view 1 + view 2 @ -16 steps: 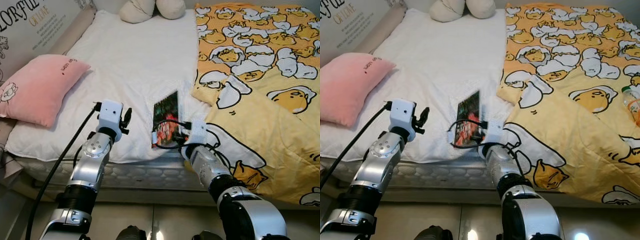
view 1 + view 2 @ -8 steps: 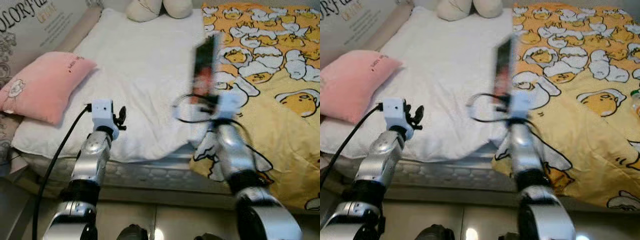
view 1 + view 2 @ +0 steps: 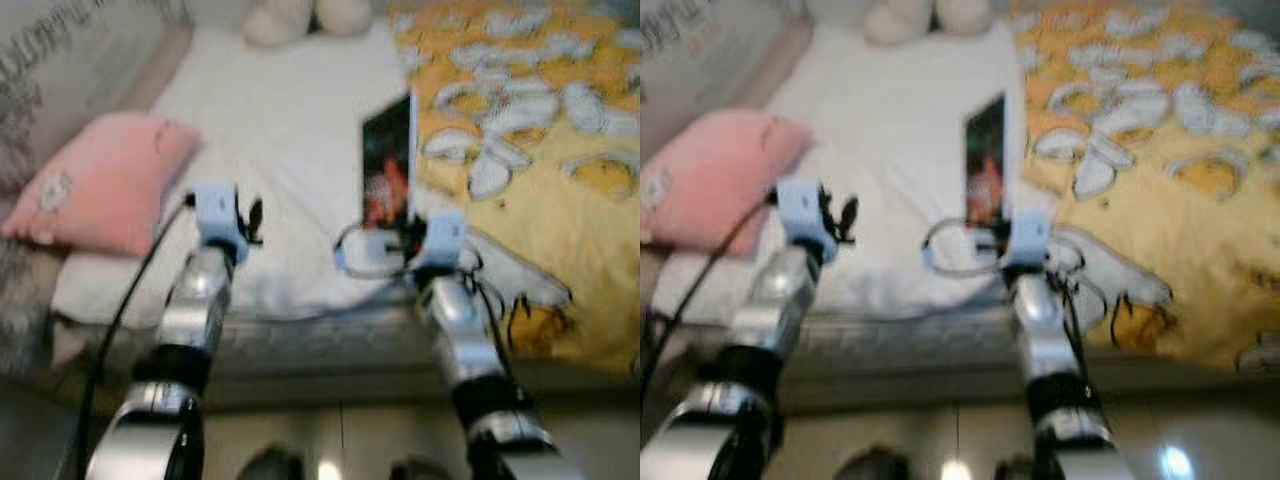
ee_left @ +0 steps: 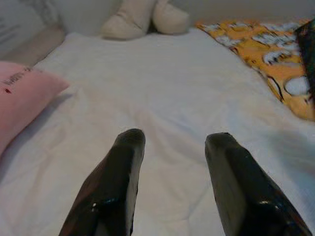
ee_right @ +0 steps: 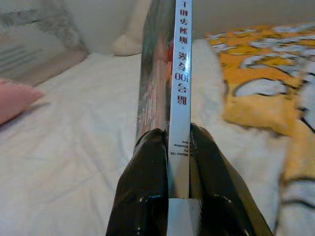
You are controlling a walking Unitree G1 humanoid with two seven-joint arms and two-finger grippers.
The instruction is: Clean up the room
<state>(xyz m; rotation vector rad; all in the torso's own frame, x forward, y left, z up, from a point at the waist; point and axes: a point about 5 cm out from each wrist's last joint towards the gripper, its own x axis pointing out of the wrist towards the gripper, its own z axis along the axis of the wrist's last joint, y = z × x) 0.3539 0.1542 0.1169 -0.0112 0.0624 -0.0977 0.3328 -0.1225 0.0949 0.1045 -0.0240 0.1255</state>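
The right hand [image 5: 170,147] is clamped on the lower edge of a thin book [image 3: 390,165], holding it upright above the bed's [image 3: 290,120] white sheet, probably so it can be carried off without dragging on the bedding. The left hand [image 4: 174,147] hovers over the bed, fingers spread, empty. A pink pillow [image 3: 105,180] lies left of the book, a yellow duvet [image 3: 540,130] right of it.
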